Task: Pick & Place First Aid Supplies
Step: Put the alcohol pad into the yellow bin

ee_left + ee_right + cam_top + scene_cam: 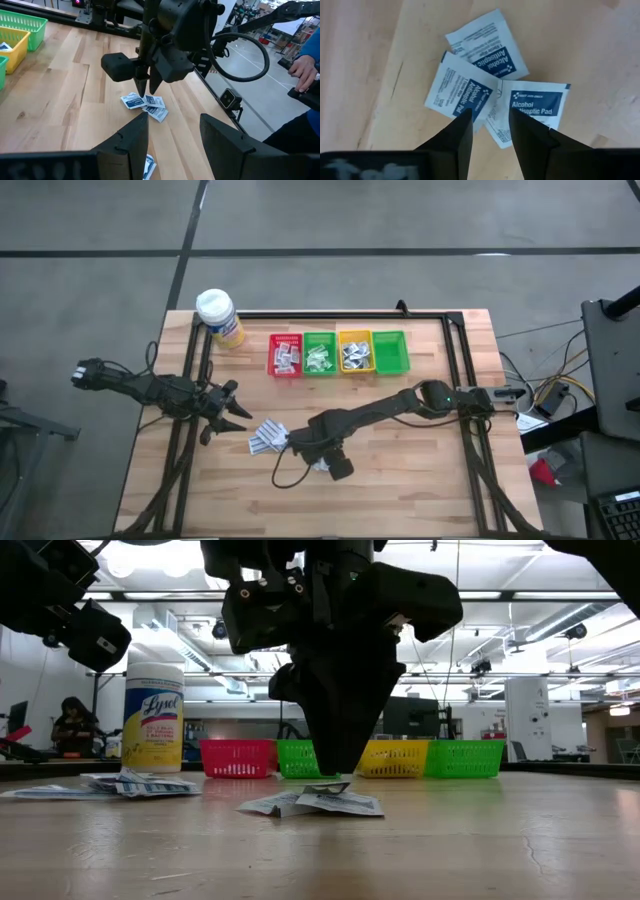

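Three alcohol pad sachets (487,85) lie overlapped on the counter (420,470), straight under the right claw (487,122); its fingers stand parted astride the middle sachet's edge, gripping nothing yet. Left claw (228,408) waits released, farther off, beside another heap (267,437)

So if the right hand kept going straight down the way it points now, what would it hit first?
The right hand points straight down at three overlapping alcohol pads on the wooden table. It would most likely meet the seam where the two nearer pads overlap first, though its remaining height is hard to judge.
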{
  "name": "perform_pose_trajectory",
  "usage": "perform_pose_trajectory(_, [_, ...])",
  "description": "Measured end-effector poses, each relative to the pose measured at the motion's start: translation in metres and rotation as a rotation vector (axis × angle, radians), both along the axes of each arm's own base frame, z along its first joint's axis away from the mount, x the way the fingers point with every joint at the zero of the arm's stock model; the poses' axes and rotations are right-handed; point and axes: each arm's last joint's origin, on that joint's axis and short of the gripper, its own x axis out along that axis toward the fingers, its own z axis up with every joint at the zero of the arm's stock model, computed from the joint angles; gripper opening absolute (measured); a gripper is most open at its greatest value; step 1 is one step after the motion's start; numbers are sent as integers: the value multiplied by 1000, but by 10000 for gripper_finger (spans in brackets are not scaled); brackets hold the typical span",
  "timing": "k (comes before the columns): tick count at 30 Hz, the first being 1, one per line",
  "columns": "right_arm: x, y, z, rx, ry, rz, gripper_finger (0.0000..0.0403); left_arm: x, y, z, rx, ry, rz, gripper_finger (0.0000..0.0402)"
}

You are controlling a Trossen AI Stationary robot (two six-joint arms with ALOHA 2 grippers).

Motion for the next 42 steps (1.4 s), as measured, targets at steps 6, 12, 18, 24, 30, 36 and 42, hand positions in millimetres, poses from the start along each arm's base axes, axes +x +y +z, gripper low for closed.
perform_pose_trajectory(6, [0,1,-1,-50,-10,-8,108,0,0,0,-1,0,0,172])
perform_pose_trajectory(12, [-2,7,-1,-47,-10,5,102,0,0,0,-1,0,0,172])
perform_pose_trajectory(18, [-2,11,-2,-79,-33,-3,106,0,0,0,-1,0,0,172])
perform_pose_trajectory(24, [-1,9,-2,-117,-47,-11,100,0,0,0,-2,1,0,172])
perform_pose_trajectory(30, [-2,13,-3,-116,-45,-4,95,0,0,0,-7,2,2,172])
perform_pose_trajectory(36, [-4,18,-3,-115,-45,8,104,0,0,0,-7,3,2,172])
perform_pose_trajectory(42, [-4,16,-5,-147,-48,-19,98,0,0,0,-8,3,2,172])
